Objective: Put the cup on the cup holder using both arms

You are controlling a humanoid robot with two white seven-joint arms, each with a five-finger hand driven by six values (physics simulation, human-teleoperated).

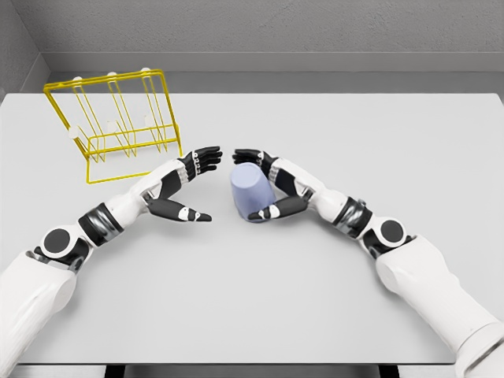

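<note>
A pale lavender cup (251, 192) stands upside down on the grey table near the middle. My right hand (258, 183) wraps around it from the right, with fingers (249, 156) over its far side and the thumb (277, 209) against its near side. My left hand (198, 186) hovers just left of the cup, open, fingers (206, 157) spread and thumb (189, 214) pointing toward the cup without touching it. The yellow wire cup holder (118, 122) with white-tipped pegs stands at the table's back left, behind the left hand.
The grey table (378, 142) reaches a dark wall at the back. Its front edge (236, 364) runs along the bottom of the view.
</note>
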